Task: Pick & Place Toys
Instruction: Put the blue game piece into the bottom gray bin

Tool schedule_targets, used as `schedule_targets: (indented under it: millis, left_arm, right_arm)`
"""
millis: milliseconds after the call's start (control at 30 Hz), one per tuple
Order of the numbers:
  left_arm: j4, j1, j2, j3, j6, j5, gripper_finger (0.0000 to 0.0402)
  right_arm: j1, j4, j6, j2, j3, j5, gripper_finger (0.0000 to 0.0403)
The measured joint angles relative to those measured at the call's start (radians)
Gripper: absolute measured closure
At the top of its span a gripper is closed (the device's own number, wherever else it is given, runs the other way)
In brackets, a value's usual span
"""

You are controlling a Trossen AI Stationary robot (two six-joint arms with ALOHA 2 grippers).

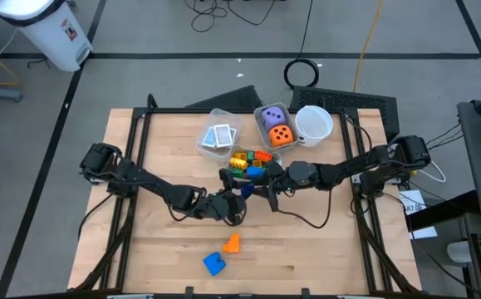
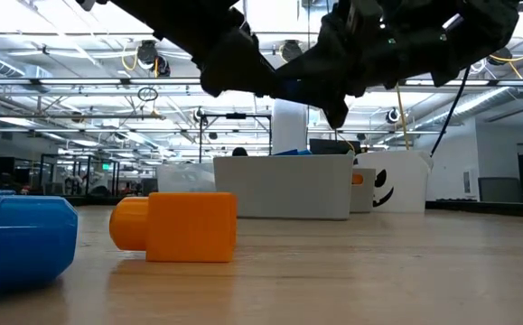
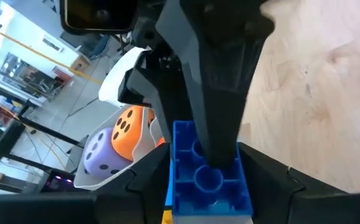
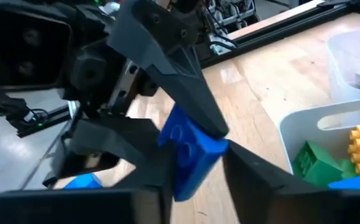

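Observation:
A blue brick (image 3: 207, 180) hangs over the middle of the table, between my two grippers, which meet there. My left gripper (image 1: 233, 203) comes from the left and is shut on it. My right gripper (image 1: 261, 186) comes from the right and is shut on the same blue brick (image 4: 189, 152). An orange block (image 1: 232, 242) and another blue block (image 1: 214, 264) lie on their sides on the wood near the front edge. More toys fill the bins at the back: coloured blocks (image 1: 248, 163), two dice (image 1: 276, 126), cards (image 1: 220, 136). My left gripper pinches the brick's two side walls (image 3: 178, 186) between its fingers, coming nearly level from the table's left. The brick's hollow underside is turned toward the wrist camera. It is clear of the table. My right gripper pinches the brick across its studded face (image 4: 178, 144) and its underside. One finger (image 3: 220, 106) lies over the studs. The fingers come nearly level from the table's right, opposite my left gripper. The brick sits tilted between them, off the wood.
One clear bin, two grey bins (image 1: 215, 116) and a white cup (image 1: 313, 123) stand at the table's far middle, just behind the grippers. Bare wood lies to the left, the right and the front around the two loose blocks. Black frame rails (image 1: 132, 166) run along the table's sides.

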Motion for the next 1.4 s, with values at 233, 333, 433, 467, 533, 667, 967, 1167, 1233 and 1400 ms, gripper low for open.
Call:
schedule_targets:
  millis: [233, 333, 433, 467, 533, 667, 967, 1167, 1233, 1400]
  left_arm:
    - [0.009, -0.006, 0.000, 0.000, -0.145, 0.029, 0.0213]
    - [0.020, -0.018, -0.001, 0.001, -0.178, 0.017, 0.0207]
    - [0.027, -0.029, -0.001, 0.001, -0.180, 0.004, 0.0192]
    - [0.027, -0.033, -0.001, 0.001, -0.180, -0.003, 0.0186]
    - [0.027, -0.038, -0.001, 0.001, -0.197, -0.021, 0.0174]
    - [0.030, -0.052, -0.014, 0.001, -0.261, -0.011, 0.0157]
    - [-0.008, -0.023, -0.029, 0.000, -0.425, 0.151, 0.0146]
    - [-0.119, 0.021, -0.029, 0.000, -0.537, 0.263, 0.0146]
    - [-0.143, 0.029, -0.029, 0.000, -0.556, 0.296, 0.0146]
    - [-0.149, 0.037, -0.029, 0.000, -0.598, 0.360, 0.0146]
  right_arm:
    - [-0.003, -0.015, -0.099, -0.011, 0.000, -0.001, 0.0388]
    - [-0.012, -0.039, -0.121, -0.043, 0.000, -0.010, 0.0385]
    - [-0.018, -0.092, -0.141, -0.083, 0.000, -0.014, 0.0379]
    - [-0.018, -0.110, -0.160, -0.097, -0.001, -0.007, 0.0381]
    - [-0.018, -0.156, -0.200, -0.124, -0.001, 0.031, 0.0388]
    - [-0.022, -0.271, -0.251, -0.155, -0.001, 0.238, 0.0391]
    - [-0.045, -0.356, -0.281, -0.154, -0.038, 0.464, 0.0387]
    - [-0.072, -0.433, -0.282, -0.154, -0.041, 0.446, 0.0376]
    - [-0.077, -0.471, -0.285, -0.154, -0.042, 0.420, 0.0366]
    - [-0.079, -0.485, -0.285, -0.154, -0.042, 0.421, 0.0322]
